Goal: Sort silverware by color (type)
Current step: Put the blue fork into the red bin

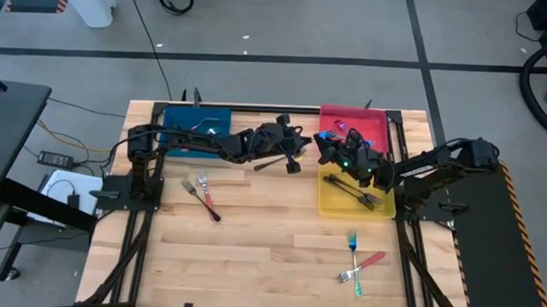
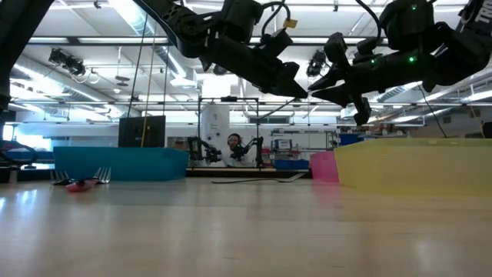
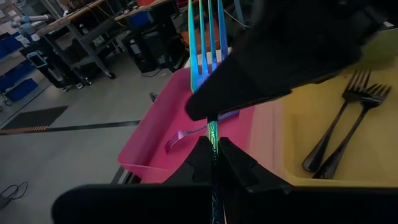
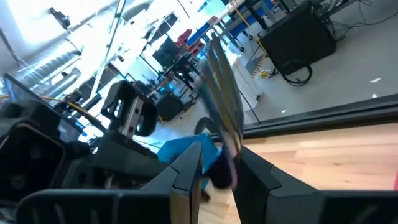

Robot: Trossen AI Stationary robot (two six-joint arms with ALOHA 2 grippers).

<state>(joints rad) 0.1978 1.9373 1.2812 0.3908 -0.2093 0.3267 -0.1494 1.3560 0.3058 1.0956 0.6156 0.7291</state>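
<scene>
1. The yellow tray (image 1: 331,208) sits on the right side of the counter (image 1: 269,255) and holds two dark grey forks (image 1: 355,193) lying side by side.
2. The pink tray (image 1: 372,124), just behind the yellow one, holds a purple-pink fork (image 3: 185,134).
3. The blue tray (image 1: 187,122) stands at the back left; its contents are hard to make out.
4. The left tool (image 3: 212,152) is pressed together on the handle of an iridescent teal fork (image 3: 205,37) — raised near the pink tray.
5. The right tool (image 4: 217,163) is part open around the same fork (image 4: 222,93), meeting the left one mid-air.
6. Loose on the counter: two forks (image 1: 200,194) at left — two more (image 1: 356,263) at front right.
</scene>
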